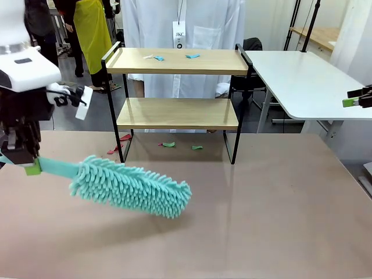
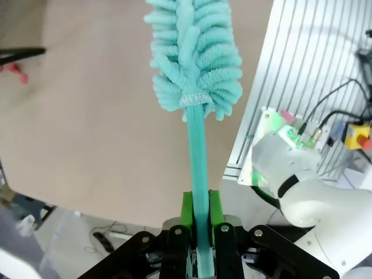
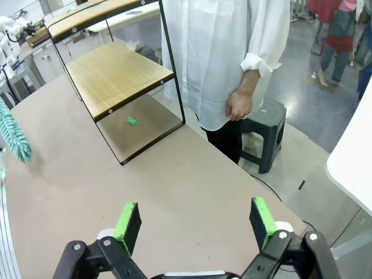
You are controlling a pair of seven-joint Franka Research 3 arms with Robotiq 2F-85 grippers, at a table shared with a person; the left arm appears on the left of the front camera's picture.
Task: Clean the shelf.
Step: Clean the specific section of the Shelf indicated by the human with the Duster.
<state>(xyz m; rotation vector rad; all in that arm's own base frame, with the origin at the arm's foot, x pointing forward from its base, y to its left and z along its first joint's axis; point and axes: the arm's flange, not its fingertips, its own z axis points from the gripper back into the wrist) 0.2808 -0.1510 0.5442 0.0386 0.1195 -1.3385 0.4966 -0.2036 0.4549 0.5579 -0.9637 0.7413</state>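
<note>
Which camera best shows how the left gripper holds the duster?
The left wrist view: close up, the left gripper clamps the duster by its handle between its green pads. The front view shows the whole duster, the grip small and partly hidden. The right wrist view shows its tip at the edge.

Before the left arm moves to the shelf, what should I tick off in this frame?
1. Left pincer shut on the duster handle: ok.
2. Right pincer open, off to the side of the shelf: ok.
3. Scraps on the top board located: ok.
4. Nothing stands between duster and shelf: ok.
5. Person's hand off the shelf: ok.
</note>
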